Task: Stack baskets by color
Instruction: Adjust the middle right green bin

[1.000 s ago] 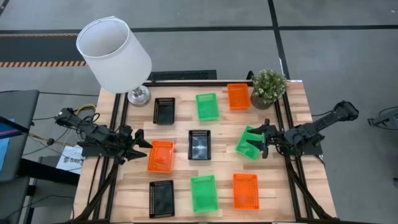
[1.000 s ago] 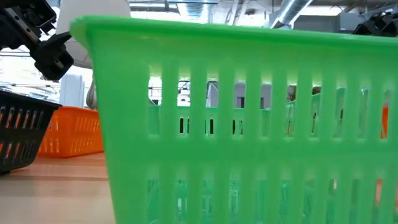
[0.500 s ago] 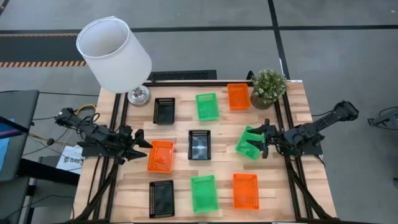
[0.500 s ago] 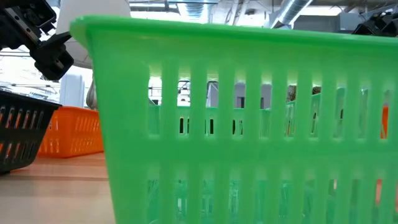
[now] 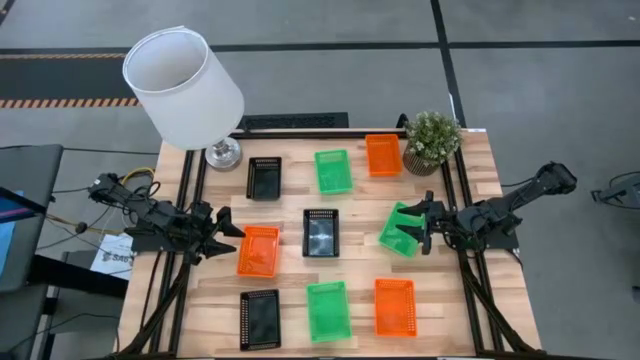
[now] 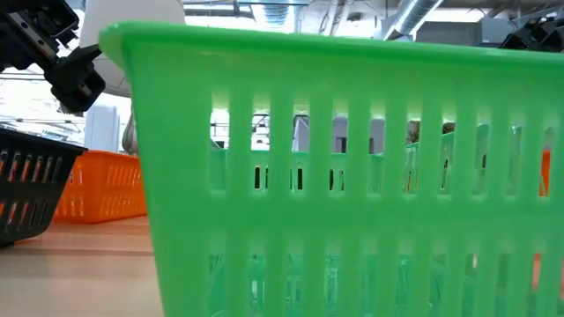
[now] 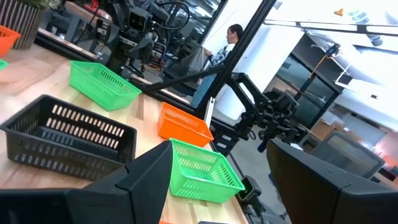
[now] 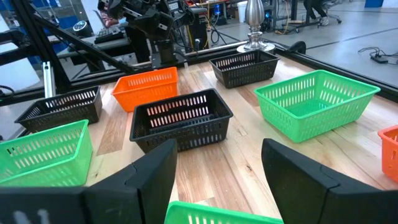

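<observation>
Nine baskets rest by their bottoms on the wooden table (image 5: 290,215) in three rows. The far row has a black one (image 5: 264,178), a green one (image 5: 333,171) and an orange one (image 5: 382,155). In the middle row are orange (image 5: 259,250), black (image 5: 321,233) and a turned green basket (image 5: 399,230). The near row holds black (image 5: 260,319), green (image 5: 327,310) and orange (image 5: 395,306). My left gripper (image 5: 228,227) (image 7: 221,155) hangs open, level, just left of the middle orange basket. My right gripper (image 5: 416,226) (image 8: 219,149) is open above the turned green basket's right rim (image 8: 217,214).
A lamp with a white shade (image 5: 183,85) stands at the far left corner, a potted plant (image 5: 432,140) at the far right. Black frame rails (image 5: 190,200) run along both table sides. A person (image 7: 231,37) sits in the room beyond the table.
</observation>
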`<state>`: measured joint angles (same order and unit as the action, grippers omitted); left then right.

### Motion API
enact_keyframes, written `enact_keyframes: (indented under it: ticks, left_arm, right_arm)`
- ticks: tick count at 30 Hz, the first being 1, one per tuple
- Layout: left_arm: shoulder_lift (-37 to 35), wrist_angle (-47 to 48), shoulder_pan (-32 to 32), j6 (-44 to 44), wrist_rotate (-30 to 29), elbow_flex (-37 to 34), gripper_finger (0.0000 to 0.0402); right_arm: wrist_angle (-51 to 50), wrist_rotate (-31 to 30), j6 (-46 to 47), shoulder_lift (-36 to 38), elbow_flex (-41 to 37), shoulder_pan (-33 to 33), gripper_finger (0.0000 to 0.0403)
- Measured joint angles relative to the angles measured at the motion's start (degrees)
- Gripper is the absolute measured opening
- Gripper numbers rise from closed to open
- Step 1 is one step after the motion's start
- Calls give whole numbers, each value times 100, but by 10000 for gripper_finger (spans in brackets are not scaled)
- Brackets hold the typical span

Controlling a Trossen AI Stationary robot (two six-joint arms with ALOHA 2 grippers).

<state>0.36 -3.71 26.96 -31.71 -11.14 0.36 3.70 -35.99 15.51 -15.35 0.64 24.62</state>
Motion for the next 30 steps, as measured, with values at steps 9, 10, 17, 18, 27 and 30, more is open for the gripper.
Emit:
enact_keyframes:
  ticks: [9, 10, 17, 18, 27, 30]
  left_arm:
    - [2, -66, -7, -186, -478, 0, 251]
    - [2, -65, -7, -186, -478, 0, 251]
    - [2, -63, -7, 32, -473, 0, 251]
    - [1, -63, -7, 59, -481, 0, 251]
    - [0, -157, -4, -586, -2035, 0, 251]
    - [0, -214, -4, -959, -2926, 0, 251]
  right_arm:
    - [0, 0, -2, 2, 0, 0, 259]
    - [0, 0, -2, 1, 0, -2, 259]
    - [0, 0, 0, 0, -2, 0, 259]
    - [0, 0, 0, 2, 0, -2, 259]
    - [0, 0, 0, 1, 0, 0, 259]
    - [0, 0, 0, 1, -2, 0, 259]
